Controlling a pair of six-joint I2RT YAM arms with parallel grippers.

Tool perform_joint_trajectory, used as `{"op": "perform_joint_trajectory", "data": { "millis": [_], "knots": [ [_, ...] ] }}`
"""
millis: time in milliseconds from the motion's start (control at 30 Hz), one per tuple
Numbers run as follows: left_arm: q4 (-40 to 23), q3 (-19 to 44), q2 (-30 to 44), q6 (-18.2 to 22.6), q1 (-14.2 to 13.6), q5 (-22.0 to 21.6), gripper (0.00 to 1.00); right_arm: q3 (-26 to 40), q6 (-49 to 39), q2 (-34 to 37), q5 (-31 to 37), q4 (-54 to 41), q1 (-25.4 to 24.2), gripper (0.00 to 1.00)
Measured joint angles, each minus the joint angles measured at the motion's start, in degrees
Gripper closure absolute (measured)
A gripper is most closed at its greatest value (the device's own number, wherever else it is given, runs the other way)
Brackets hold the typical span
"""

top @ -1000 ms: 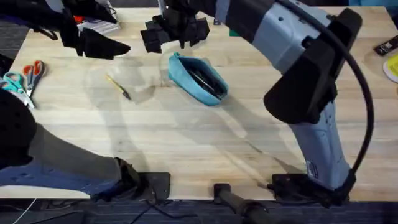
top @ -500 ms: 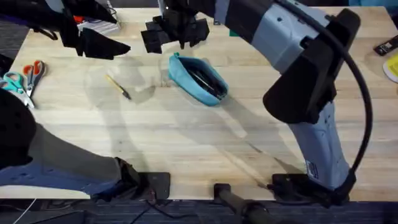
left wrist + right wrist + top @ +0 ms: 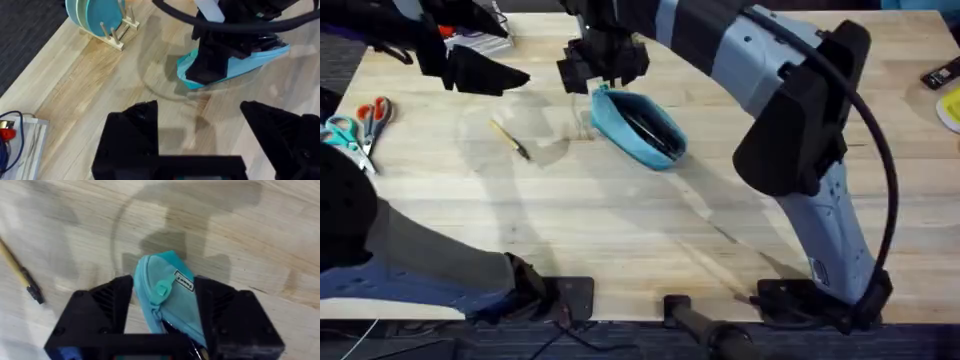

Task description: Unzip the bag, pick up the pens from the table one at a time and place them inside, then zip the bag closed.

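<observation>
The light teal bag [image 3: 638,127] lies at the table's [image 3: 620,230] far middle, its zipper open along the top, and dark slim pens [image 3: 652,130] show inside. My right gripper [image 3: 603,66] hangs over the bag's far-left end. In the right wrist view its black fingers [image 3: 107,307] stand open on either side of that end, with the teal zipper pull [image 3: 164,287] between them. My left gripper [image 3: 472,70] hovers open at the far left, away from the bag; the left wrist view shows nothing between its fingers [image 3: 132,135] and the bag [image 3: 250,60] beyond.
A thin yellow stick with a dark tip [image 3: 510,140] lies left of the bag. Scissors [image 3: 360,122] rest at the left edge. Teal discs on a wooden stand [image 3: 97,17] stand at the back. Small items [image 3: 945,85] sit at the right edge.
My right gripper has turned and dropped closer to the bag's far-left end. The bag, the yellow stick and the left arm have not moved.
</observation>
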Motion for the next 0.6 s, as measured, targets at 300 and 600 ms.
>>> {"op": "perform_joint_trajectory", "data": {
  "millis": [300,600],
  "knots": [
    [0.0,0.0,0.0,0.0,0.0,0.0,0.008,0.0,0.0,0.0,0.0,0.2,0.0,0.545],
    [0.0,0.0,0.0,0.0,0.0,0.0,0.008,0.0,0.2,0.0,-0.7,0.5,0.3,0.874]
  ]
}}
